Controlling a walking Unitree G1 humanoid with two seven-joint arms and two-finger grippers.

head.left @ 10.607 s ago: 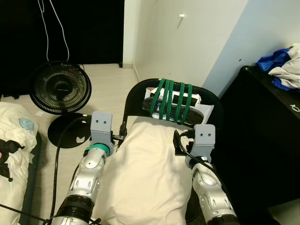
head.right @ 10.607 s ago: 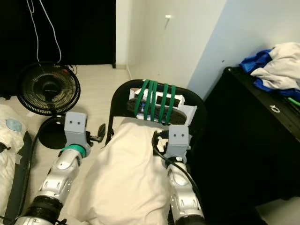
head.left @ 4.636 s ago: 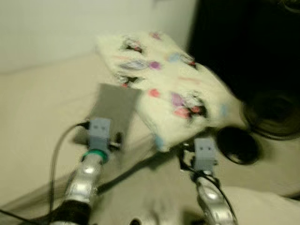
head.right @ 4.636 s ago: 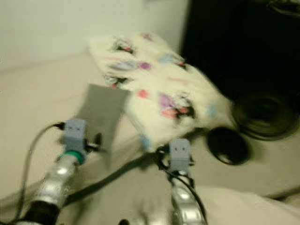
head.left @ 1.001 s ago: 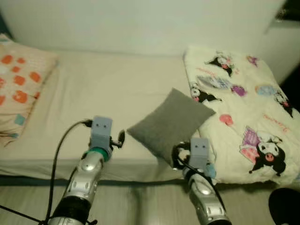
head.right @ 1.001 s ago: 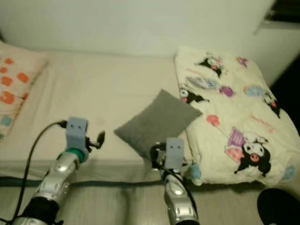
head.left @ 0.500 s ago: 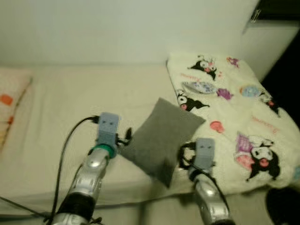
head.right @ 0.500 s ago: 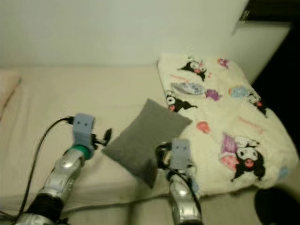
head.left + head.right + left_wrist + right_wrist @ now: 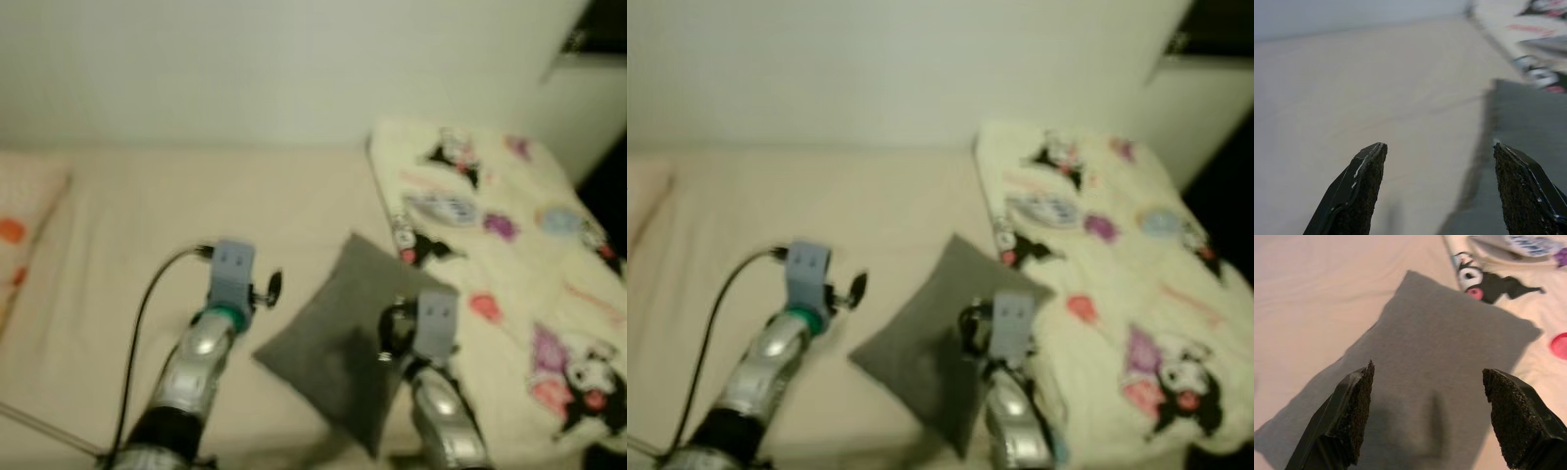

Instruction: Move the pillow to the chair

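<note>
Cream bed (image 9: 118,255) against pale wall (image 9: 245,69), cartoon-print blanket (image 9: 519,255).

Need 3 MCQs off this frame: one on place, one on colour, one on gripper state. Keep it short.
1. Where does the grey pillow lie?
A. on the floor
B. on the bed, beside the cartoon-print blanket
C. on a chair

2. What colour are the spots on the pillow at the far left edge of the bed?
A. orange
B. green
C. black

3. How is the right gripper?
A. shut on the grey pillow
B. shut, holding nothing
C. open, above the grey pillow

Answers:
1 B, the head views show it on the cream sheet with one corner by the printed blanket.
2 A, an orange spot shows on that pillow in the left eye view.
3 C, the right wrist view shows the two fingers spread wide with the pillow's grey cloth between and below them.
</note>
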